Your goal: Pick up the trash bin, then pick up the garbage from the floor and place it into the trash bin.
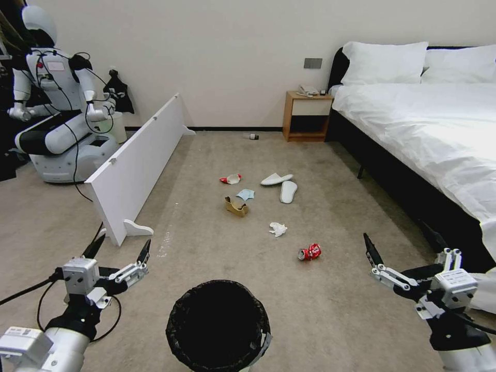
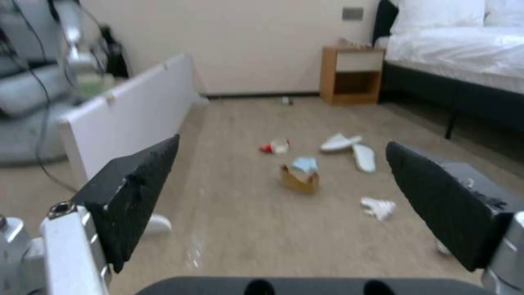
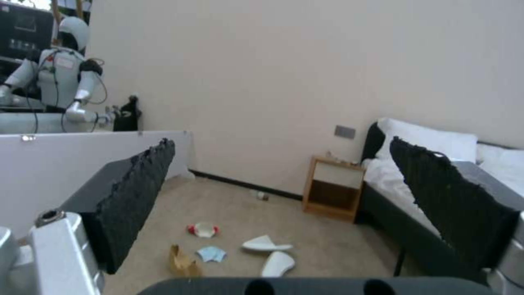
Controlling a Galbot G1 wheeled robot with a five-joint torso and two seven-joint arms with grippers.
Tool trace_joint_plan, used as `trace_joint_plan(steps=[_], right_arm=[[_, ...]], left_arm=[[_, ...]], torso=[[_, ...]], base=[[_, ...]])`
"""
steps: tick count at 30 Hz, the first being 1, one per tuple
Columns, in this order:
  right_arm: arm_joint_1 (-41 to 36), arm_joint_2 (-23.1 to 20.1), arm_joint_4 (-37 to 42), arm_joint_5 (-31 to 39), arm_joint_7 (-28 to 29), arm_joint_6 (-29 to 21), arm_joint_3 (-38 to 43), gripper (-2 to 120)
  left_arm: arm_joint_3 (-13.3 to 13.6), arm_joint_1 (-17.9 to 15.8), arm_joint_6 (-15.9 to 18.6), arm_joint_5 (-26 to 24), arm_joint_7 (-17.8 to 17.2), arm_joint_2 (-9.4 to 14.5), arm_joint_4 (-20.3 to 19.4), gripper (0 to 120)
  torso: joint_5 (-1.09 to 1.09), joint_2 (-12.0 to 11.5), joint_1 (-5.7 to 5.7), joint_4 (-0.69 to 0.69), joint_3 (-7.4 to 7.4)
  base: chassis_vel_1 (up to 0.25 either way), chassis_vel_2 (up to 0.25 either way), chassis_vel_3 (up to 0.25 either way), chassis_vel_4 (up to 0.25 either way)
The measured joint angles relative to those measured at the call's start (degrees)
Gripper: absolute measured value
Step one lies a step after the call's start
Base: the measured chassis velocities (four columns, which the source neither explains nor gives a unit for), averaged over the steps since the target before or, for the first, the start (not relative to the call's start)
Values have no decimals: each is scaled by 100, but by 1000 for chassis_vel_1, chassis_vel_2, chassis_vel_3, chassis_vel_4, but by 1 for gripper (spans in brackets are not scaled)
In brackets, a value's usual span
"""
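Standing upright on the floor (image 1: 336,320) at the near centre of the head view, between the two arms: the bin (image 1: 218,325), black liner folded over its rim, touched by neither gripper. Hovering just left of the bin, fingers spread apart and holding nothing: the left gripper (image 1: 120,247), pointing out over the carpet. Hovering well to the right of the bin, beside the bed (image 1: 439,129), fingers likewise apart and empty: the right gripper (image 1: 398,245). Lying scattered on the floor beyond the bin: a crushed can (image 1: 310,251) nearest, a crumpled tissue (image 1: 278,229) just past it, then a cardboard scrap (image 1: 236,206) touching or nearly touching a blue mask (image 1: 246,194), a packet (image 1: 231,179) farther left, and two slippers (image 1: 281,185) side by side to the right of the mask. Sitting far back near the wall, close to the nightstand (image 1: 307,116): a small bottle (image 1: 251,136). Running along the left side of the litter: a long white board (image 1: 139,163) standing on edge. Sitting behind that board in the far left corner: another white robot (image 1: 57,103). Showing between the parted left fingers (image 2: 134,196) in the left wrist view: scrap, mask, tissue and slippers, all well ahead.
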Motion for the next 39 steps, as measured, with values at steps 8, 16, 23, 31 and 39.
trace_joint_plan(steps=[8, 16, 23, 31, 39], right_arm=[[170, -42, -339, -22, 1, 1, -225, 100], [114, -4, -462, -141, -6, 52, -366, 100], [4, 74, -477, -283, -34, 104, -429, 100], [-36, 100, -474, -304, -44, 117, -397, 100], [-127, 141, -446, -363, -67, 153, -360, 100]], left_arm=[[154, 174, 679, -587, -221, 134, -89, 100], [402, 273, 1764, -1223, -796, 263, -162, 100], [773, 285, 2602, -1667, -1730, 289, -72, 100], [959, 184, 2771, -1755, -2010, 288, 89, 100], [924, -36, 2869, -2096, -2121, 315, 286, 100]], torso=[[1, 0, 0, 1, 0], [0, 0, 0, 0, 0], [0, 0, 0, 0, 0], [0, 0, 0, 0, 0], [0, 0, 0, 0, 0]], base=[[0, 0, 0, 0], [0, 0, 0, 0], [0, 0, 0, 0], [0, 0, 0, 0], [0, 0, 0, 0]])
